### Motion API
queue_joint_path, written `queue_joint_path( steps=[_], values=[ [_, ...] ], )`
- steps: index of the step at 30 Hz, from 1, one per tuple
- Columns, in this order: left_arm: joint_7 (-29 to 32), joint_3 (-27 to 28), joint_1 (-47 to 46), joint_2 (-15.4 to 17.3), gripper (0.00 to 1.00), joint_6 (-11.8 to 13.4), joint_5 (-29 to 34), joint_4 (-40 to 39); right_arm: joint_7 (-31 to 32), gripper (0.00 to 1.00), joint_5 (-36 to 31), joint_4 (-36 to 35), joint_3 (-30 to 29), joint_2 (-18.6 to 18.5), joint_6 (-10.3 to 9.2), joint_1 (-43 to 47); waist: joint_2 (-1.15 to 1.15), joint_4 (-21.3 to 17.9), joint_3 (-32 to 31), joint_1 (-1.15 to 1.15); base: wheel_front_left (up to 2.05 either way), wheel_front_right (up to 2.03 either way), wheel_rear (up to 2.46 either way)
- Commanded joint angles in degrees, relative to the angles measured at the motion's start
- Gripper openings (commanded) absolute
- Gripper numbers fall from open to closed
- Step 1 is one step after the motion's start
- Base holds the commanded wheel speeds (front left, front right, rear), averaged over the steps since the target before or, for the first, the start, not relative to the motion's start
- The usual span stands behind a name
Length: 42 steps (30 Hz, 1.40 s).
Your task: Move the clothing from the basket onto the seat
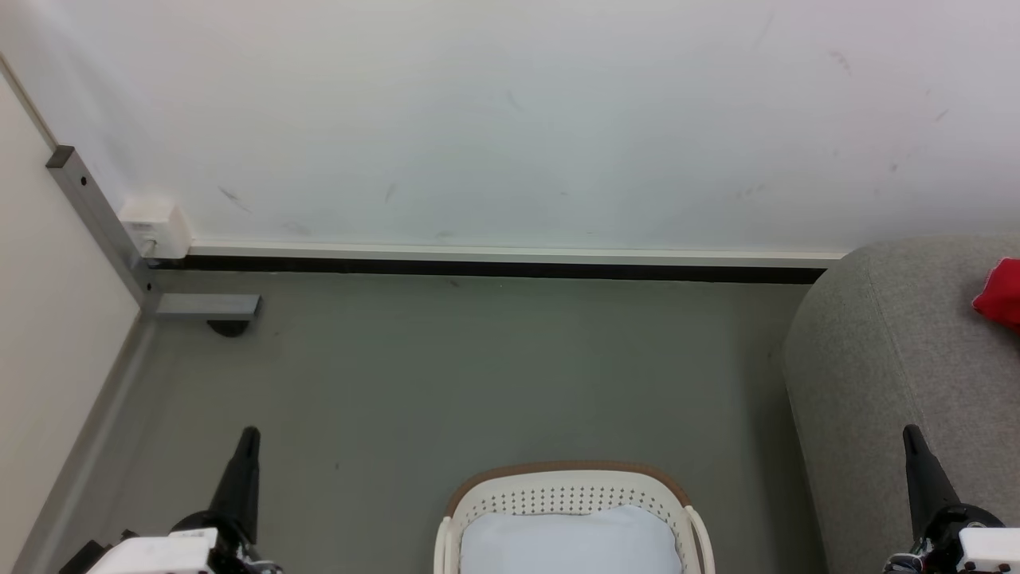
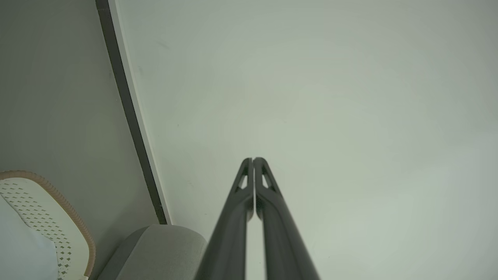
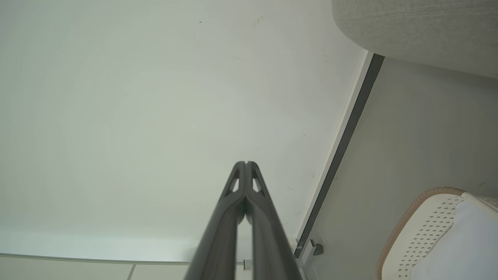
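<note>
My left gripper (image 1: 249,437) and right gripper (image 1: 912,437) are pressed closed and empty. Red clothing (image 1: 1004,293) lies on the seat (image 1: 884,359). The basket (image 1: 570,469) holds a pale pad (image 1: 570,542). The clothing looks soft, light and limp, so pinch a raised fold.

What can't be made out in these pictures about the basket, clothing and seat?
Cream-white perforated plastic basket with brown rim: head view's bottom edge cuts it off; a smooth pale bluish-white pad hides its floor.
Red fabric clothing on the large grey woven seat: head view's right edge cuts both off; garment count unclear.
</note>
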Motion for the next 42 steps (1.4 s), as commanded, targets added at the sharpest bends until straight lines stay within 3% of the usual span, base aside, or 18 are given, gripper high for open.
queue_joint_path(
  steps=[1, 42],
  values=[
    [0.2, 0.1, -0.5, 0.4, 0.00, -0.1, -0.7, -0.2, 0.2, 0.00, 0.1, -0.4, -0.2, -0.5, -0.12, -0.7, 0.00, 0.0, 0.0, 0.00, 0.00, 0.00, 0.00],
    [0.2, 0.1, -0.5, 0.4, 0.00, -0.1, -0.8, -0.2, 0.2, 0.00, 0.1, -0.4, -0.2, -0.5, -0.12, -0.7, 0.00, 0.0, 0.0, 0.00, 0.00, 0.00, 0.00]
  ],
)
